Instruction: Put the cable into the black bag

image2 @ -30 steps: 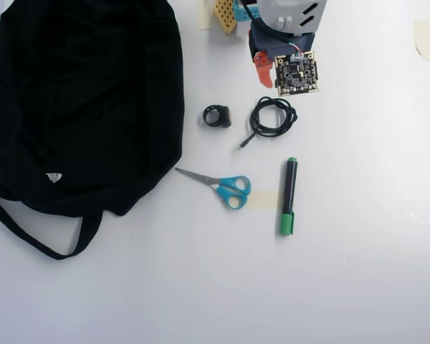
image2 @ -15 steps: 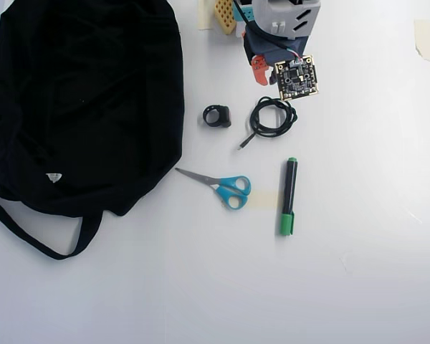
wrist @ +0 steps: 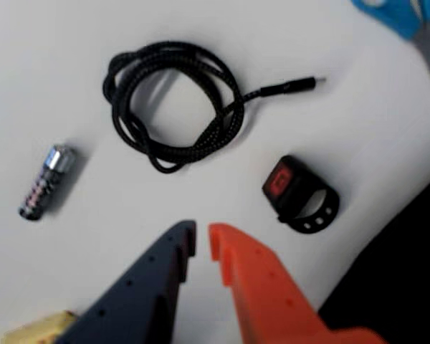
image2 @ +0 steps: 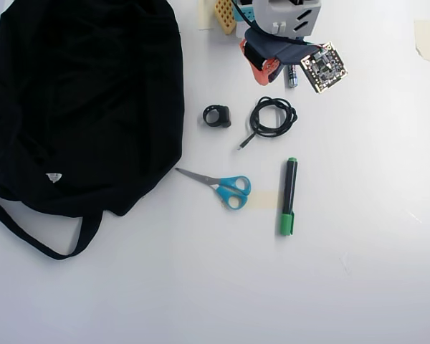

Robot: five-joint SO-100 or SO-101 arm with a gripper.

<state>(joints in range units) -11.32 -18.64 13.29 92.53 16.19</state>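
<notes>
Currently the two-finger gripper [wrist: 202, 242], one dark blue jaw and one orange jaw, hangs above the white table [image2: 358, 272] with its tips nearly together, only a narrow gap between them, gripping nothing; the thin black braided cable [wrist: 173, 107], wound in a small coil, lies flat on the table just ahead of the tips in the wrist view, its plug end pointing right; small black ring-shaped clip [wrist: 299, 195] with a red face sits to the right of the tips; small metallic cylinder [wrist: 46, 180] to the left; overhead view: large black soft fabric bag [image2: 86, 100] lies at left, well apart from the cable [image2: 272, 117]; blue-handled scissors [image2: 222, 186] and green-capped black marker [image2: 289, 196] lie below the coil.
</notes>
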